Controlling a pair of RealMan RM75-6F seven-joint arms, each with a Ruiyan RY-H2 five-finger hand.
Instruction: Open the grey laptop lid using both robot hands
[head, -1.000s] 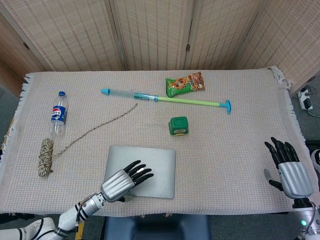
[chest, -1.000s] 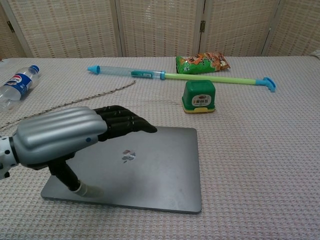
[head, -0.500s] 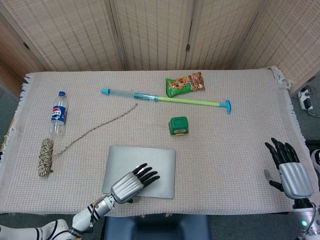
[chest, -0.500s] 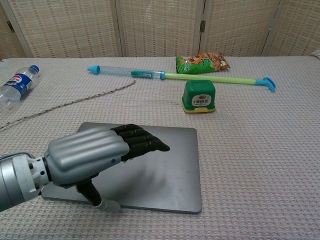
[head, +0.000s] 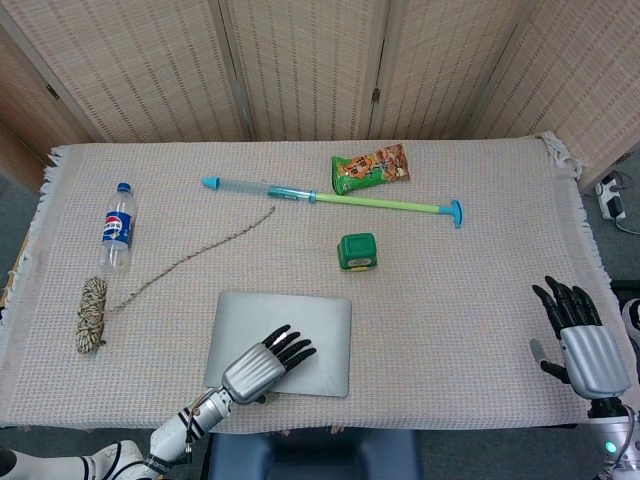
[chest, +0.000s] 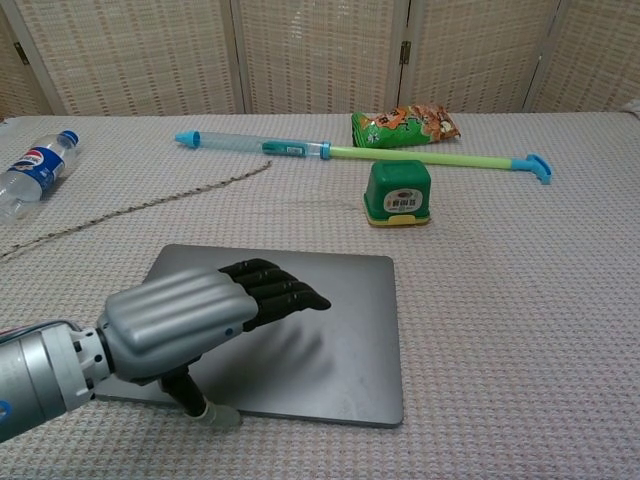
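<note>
The grey laptop (head: 310, 330) (chest: 345, 330) lies closed and flat near the table's front edge. My left hand (head: 262, 366) (chest: 195, 318) hovers over the lid's front part, palm down, fingers stretched out and pointing away from me; its thumb hangs down at the laptop's front edge. It holds nothing. My right hand (head: 580, 335) stays at the far right front corner, fingers spread and level, well away from the laptop; the chest view does not show it.
Behind the laptop stands a small green box (head: 357, 251) (chest: 398, 192). Further back lie a long blue-green rod (head: 330, 198), a snack bag (head: 371, 166), a Pepsi bottle (head: 117, 227), and a twine spool (head: 91, 312) with its cord trailing right.
The left hand has moved right and down toward the lid's front edge, then eased slightly left. The right hand has barely moved. The lid stays closed.
</note>
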